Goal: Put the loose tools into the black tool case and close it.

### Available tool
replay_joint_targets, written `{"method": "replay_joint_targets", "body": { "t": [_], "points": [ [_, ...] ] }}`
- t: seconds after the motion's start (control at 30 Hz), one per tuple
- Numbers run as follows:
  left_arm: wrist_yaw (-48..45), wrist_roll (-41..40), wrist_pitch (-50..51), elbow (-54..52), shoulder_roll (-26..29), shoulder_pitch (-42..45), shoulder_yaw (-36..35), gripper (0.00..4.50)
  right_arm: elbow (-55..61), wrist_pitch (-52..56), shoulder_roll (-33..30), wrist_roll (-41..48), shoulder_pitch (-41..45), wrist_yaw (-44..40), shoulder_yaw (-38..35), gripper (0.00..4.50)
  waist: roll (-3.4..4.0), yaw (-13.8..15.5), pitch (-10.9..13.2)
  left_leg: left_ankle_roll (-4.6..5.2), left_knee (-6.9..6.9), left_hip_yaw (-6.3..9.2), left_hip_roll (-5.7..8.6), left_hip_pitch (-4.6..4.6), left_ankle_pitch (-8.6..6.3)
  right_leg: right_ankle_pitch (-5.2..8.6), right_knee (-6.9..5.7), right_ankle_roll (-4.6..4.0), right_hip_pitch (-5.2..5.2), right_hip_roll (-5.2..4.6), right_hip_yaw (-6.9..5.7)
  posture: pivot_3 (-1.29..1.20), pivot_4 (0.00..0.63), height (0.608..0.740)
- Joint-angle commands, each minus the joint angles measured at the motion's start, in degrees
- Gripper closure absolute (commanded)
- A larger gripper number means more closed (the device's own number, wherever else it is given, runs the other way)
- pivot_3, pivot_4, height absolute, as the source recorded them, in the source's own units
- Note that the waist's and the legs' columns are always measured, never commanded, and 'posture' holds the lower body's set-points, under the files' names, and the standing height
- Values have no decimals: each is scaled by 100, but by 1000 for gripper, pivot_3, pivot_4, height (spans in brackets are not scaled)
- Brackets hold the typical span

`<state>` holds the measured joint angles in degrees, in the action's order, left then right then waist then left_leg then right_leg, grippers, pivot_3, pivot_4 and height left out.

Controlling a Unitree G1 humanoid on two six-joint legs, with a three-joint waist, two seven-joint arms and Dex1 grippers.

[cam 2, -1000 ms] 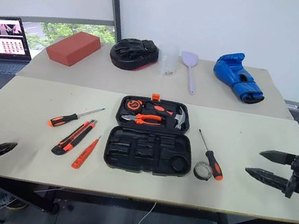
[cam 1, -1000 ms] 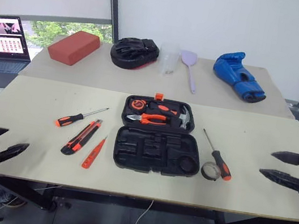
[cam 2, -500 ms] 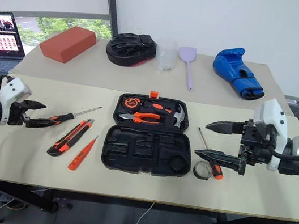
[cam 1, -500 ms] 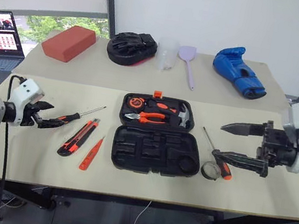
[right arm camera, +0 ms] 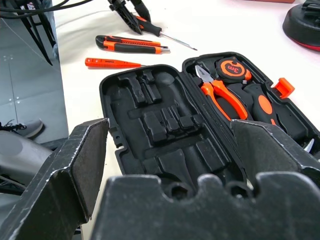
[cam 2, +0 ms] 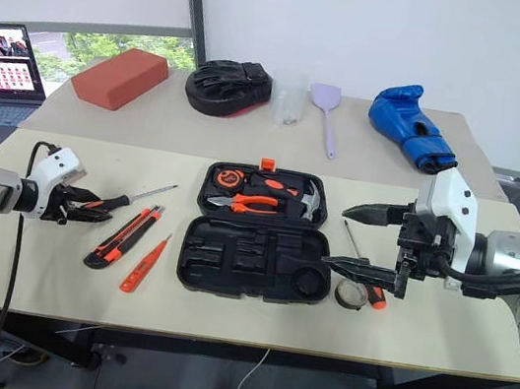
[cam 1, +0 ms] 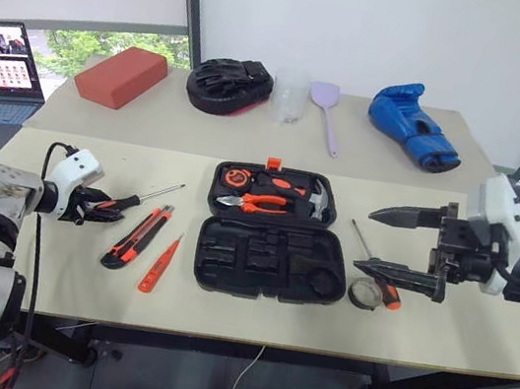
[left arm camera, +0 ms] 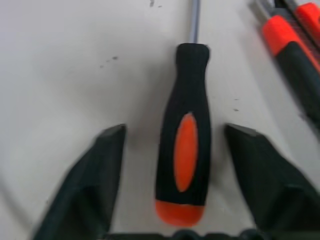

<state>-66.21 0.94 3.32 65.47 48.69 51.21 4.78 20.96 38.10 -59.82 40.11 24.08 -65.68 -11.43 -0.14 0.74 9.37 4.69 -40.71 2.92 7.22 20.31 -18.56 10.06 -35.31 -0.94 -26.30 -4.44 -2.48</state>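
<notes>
The black plastic clamshell tool case (cam 1: 267, 231) lies open at the middle of the pale wooden table (cam 1: 221, 308), with its orange latch (cam 1: 276, 166) on the far edge. The far half holds orange-handled pliers (cam 1: 260, 205), a hammer (cam 1: 315, 204) and an orange tape measure (cam 1: 236, 177). The near half shows bare moulded slots.

The left gripper (left arm camera: 175, 145) is at table level on the left side. Its two black fingers (left arm camera: 95, 170) straddle the orange-and-black handle of a screwdriver (left arm camera: 183, 145), which lies flat on the table (a gap shows on each side of the handle, so the fingers are spread and not yet pinching). Just beside this screwdriver, towards the case, lie a black-orange utility knife (cam 1: 139, 236) and a slim orange tester screwdriver (cam 1: 159, 265).

The right gripper (cam 1: 398, 243) hovers to the right of the case, fingers spread wide and pointing towards the case, holding nothing. Below its lower finger, on the table, lie a second orange-and-black screwdriver (cam 1: 379, 271) and a small dark tape roll (cam 1: 364, 293), touching each other.
</notes>
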Motion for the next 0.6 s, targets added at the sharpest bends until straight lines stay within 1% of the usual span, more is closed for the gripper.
{"method": "replay_joint_targets", "body": {
  "t": [0.03,0.07,0.1,0.2,0.23,0.3,0.33,0.4,0.47,0.5,0.6],
  "points": [
    [-313,-34,-60,9,122,237,-148,3058,141,-37,-59,4,-57,71,-184,0,-2,1,1,1,-5,0,0,0,0,0,-5,0,0,0,1,0,150,740],
    [-466,-89,-28,-48,151,334,-188,3505,155,22,-72,50,-102,74,-230,0,-5,0,3,1,-7,-1,0,2,0,0,-6,0,-1,0,2,0,150,740],
    [-607,-135,-7,-113,174,427,-222,3629,177,85,-84,108,-150,82,-285,0,-11,0,6,3,-9,-1,0,5,0,0,-7,0,-2,0,3,0,150,740],
    [-1362,-356,103,-590,137,779,-268,3626,287,225,-123,251,-363,107,-485,0,-36,32,17,47,-18,2,0,22,24,0,-15,0,-13,1,0,0,150,740],
    [-1638,-438,181,-812,86,883,-262,3626,321,253,-134,268,-445,129,-537,0,-41,53,15,49,-26,3,0,38,24,-1,-19,0,-27,0,-1,0,150,740],
    [-2101,-582,408,-1410,-87,1040,-166,3626,385,256,-151,238,-653,164,-623,0,-41,81,15,59,-69,6,3,100,22,-4,-59,2,-78,-1,-4,0,150,740],
    [-2265,-618,536,-1742,-198,1076,-60,3626,409,236,-156,193,-763,177,-649,0,-41,89,15,61,-84,6,4,112,22,-6,-69,4,-85,-2,-7,0,150,740],
    [-2392,-613,516,-2258,-411,1038,106,3626,434,158,-158,86,-941,212,-686,0,-41,88,15,67,-99,7,8,116,17,-7,-59,6,-84,-7,-12,0,150,740],
    [-2087,-429,56,-2560,-769,941,292,3626,363,12,-119,-148,-1054,376,-649,0,-41,85,15,67,-102,7,14,115,17,-12,-48,14,-76,-14,-11,0,150,740],
    [-1979,-394,17,-2727,-984,893,393,3626,302,-59,-97,-293,-1115,466,-624,0,-41,80,15,67,-105,6,16,115,17,-13,-45,15,-76,-15,-7,0,150,740],
    [-1979,-437,221,-3197,-1407,725,629,3626,253,-205,-78,-533,-1284,524,-576,0,-43,85,16,66,-109,4,17,108,18,-14,-45,17,-69,-16,-1,0,150,740]
  ]
}}
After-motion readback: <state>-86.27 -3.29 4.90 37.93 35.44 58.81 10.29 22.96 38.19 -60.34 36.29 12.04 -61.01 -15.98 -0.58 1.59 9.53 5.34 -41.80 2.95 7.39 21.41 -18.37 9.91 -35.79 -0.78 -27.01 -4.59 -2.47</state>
